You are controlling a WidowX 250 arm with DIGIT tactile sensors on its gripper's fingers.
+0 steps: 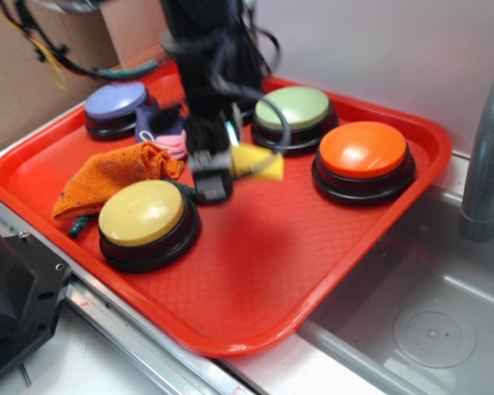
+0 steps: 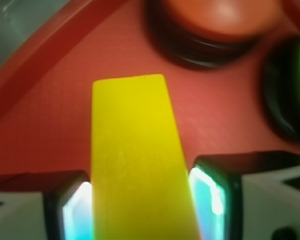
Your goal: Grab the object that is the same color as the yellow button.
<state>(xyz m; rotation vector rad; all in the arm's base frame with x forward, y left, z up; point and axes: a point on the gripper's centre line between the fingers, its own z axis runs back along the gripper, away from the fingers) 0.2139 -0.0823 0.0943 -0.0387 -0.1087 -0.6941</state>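
The small, smooth, solid yellow wedge block (image 1: 258,163) sits raised above the tray floor, its narrow end pointing toward the orange-topped side. The large round push button with a pale yellow domed top (image 1: 146,216) on a black base stands upright at the tray's near-left area.

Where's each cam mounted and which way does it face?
Exterior: off the robot, above the tray's near corner, looking down across it; shows the black arm and gripper shut on the yellow wedge, beside the yellow button.
Wrist: on the gripper, looking out along the fingers; both finger pads show at the bottom, pressed on the wedge.
Shared: wedge, gripper, red tray, orange button, green button.
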